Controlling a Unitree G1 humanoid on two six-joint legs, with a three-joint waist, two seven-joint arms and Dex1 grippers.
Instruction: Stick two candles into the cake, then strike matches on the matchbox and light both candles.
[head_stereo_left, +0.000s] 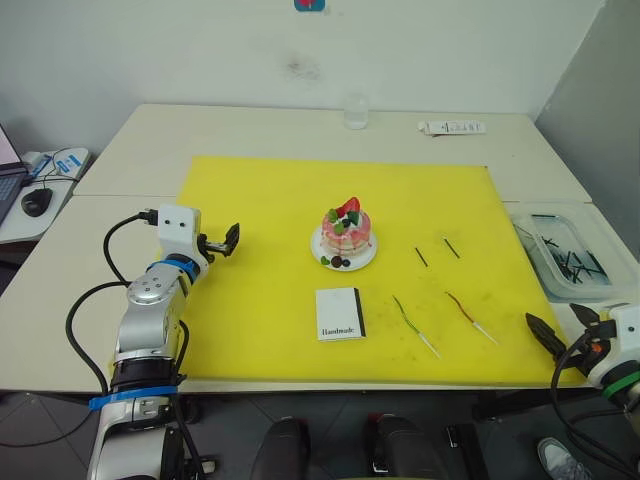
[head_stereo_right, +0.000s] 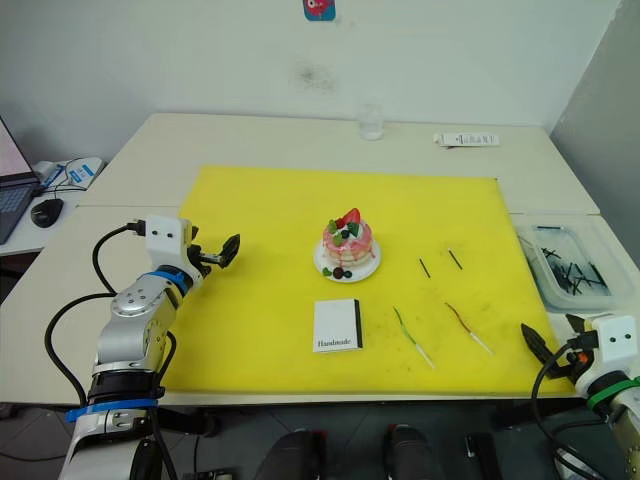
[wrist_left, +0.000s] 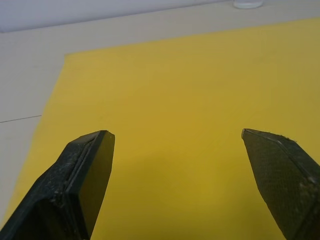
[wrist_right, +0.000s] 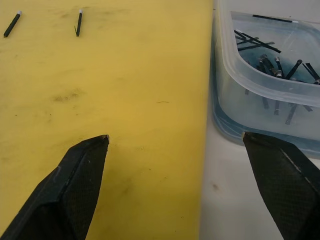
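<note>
— Nearest us, what are the two tools doing?

— Both hang empty with their fingers apart. The left tool (head_stereo_left: 226, 241) hovers over the left side of the yellow rectangular mat (head_stereo_left: 260, 200); the right tool (head_stereo_left: 562, 333) sits at the mat's front right corner, just beside a clear plastic tub (head_stereo_left: 565, 250) of spare dark sticks. My guess is they wait at the sides so the middle stays free to reach.

— And the task pieces?

— All laid out on the mat, apart from one another. The small round pink cake (head_stereo_left: 346, 232), strawberry on top, stands on its white plate near the mat's centre. The flat white matchbox printed "Handmade" (head_stereo_left: 340, 313) lies towards the front edge, just ahead of the cake. To its right lie the thin wavy green candle (head_stereo_left: 414, 325) and the dark red candle (head_stereo_left: 470, 318), side by side. Two short dark matches (head_stereo_left: 436, 252) rest behind them, right of the cake.

— So nothing is begun?

— I judge not: no candle is in the cake yet. The spacing looks meant to let each thin stick be pinched alone, and the candles lie on the right tool's side.
</note>
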